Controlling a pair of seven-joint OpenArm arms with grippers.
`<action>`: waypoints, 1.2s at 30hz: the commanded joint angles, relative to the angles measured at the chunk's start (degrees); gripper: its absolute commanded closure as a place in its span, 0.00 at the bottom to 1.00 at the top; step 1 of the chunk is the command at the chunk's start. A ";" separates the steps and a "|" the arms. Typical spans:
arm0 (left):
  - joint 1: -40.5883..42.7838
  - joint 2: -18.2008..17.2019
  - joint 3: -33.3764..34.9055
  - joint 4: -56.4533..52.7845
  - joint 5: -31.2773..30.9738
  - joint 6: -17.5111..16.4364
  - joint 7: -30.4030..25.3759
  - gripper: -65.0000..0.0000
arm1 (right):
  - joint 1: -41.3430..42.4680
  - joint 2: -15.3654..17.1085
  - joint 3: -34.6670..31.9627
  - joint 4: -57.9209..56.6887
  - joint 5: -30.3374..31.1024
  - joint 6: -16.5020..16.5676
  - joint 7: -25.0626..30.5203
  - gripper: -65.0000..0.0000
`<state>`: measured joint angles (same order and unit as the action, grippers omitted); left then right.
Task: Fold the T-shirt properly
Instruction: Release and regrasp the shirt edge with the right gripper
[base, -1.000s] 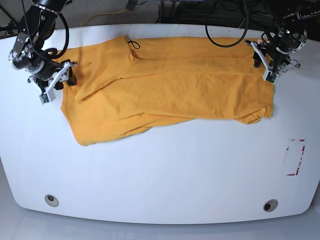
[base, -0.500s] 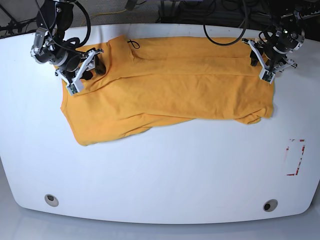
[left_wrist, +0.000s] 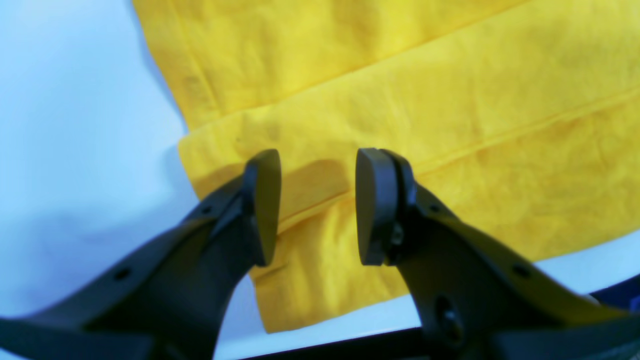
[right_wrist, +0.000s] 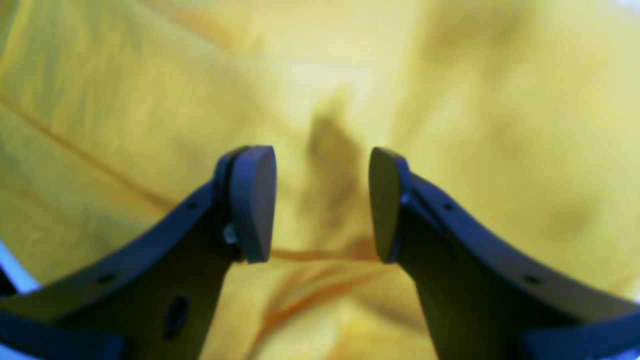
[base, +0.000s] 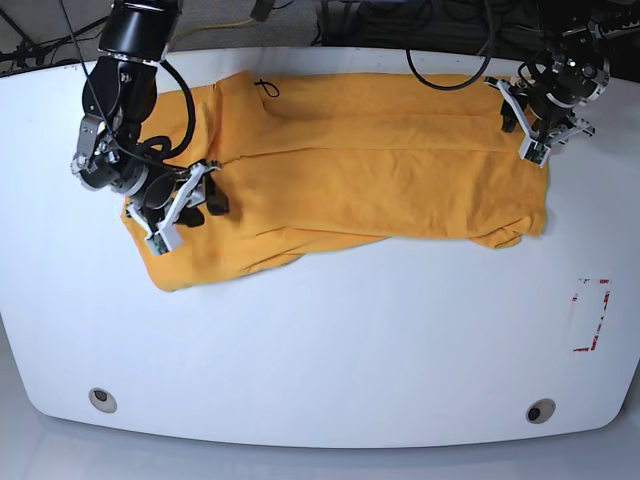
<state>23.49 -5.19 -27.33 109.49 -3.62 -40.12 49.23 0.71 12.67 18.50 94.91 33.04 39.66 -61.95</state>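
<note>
The white table (base: 320, 340) fills most of the base view, and across its upper half lies the T-shirt (base: 380, 170), orange-yellow, spread wide from the upper left of the frame to the upper right, creased along its length with one layer folded over another. Its lower left corner sags down toward the middle left of the frame; its right edge ends just below my left gripper.

My right gripper (base: 187, 208) sits at the middle left of the base view, over the shirt's left part. In the right wrist view its jaws stand parted with a clear gap, nothing between them, and blurred yellow cloth with a ridge of wrinkle fills the frame beneath.

My left gripper (base: 528, 126) is at the upper right of the base view, over the shirt's right end. In the left wrist view my fingers (left_wrist: 265, 205) stand apart, holding nothing, over a hemmed seam that runs beneath the gap, close to the cloth's left edge, where bare table shows.
</note>
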 joint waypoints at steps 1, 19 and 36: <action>-0.14 -0.48 -0.23 0.88 -0.38 0.12 -0.93 0.64 | 0.83 2.76 0.36 2.10 0.85 0.34 -2.71 0.56; -0.94 -0.30 0.04 0.88 -0.38 0.12 -0.93 0.64 | -15.08 -0.31 11.70 12.21 0.50 0.34 -5.69 0.34; -0.94 -0.48 -0.05 0.79 -0.38 0.12 -0.93 0.64 | -13.33 -4.27 11.26 8.78 0.68 0.34 -5.69 0.91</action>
<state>22.70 -5.13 -27.16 109.47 -3.62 -40.12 49.23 -13.85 8.36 29.63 102.83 32.77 39.90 -68.73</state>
